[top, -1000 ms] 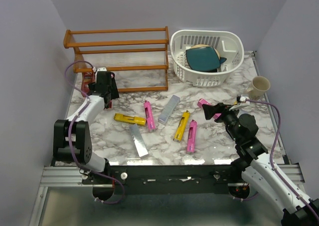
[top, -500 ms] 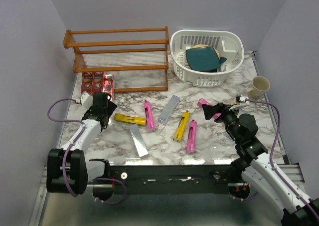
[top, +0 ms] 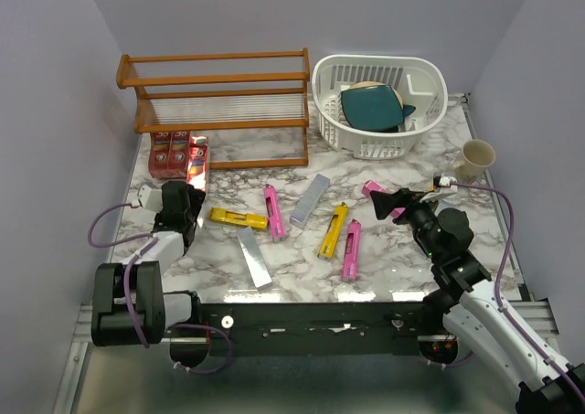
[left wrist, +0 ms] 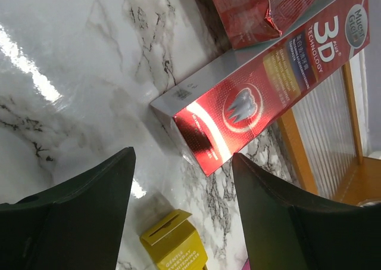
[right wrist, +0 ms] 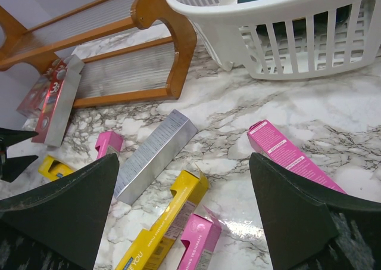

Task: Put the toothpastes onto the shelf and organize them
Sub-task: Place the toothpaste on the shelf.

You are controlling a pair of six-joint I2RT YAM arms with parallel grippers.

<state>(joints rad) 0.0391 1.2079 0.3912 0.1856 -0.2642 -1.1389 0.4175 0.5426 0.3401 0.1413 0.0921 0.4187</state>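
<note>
While L pincer [left wrist: 183,158] gapes, red toothpaste [left wrist: 262,85] ahead

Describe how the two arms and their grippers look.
The left arm and right arm have white links, black joints and a looping purple cable each. The left gripper and right gripper are black, with broad tapering fingers.
</note>
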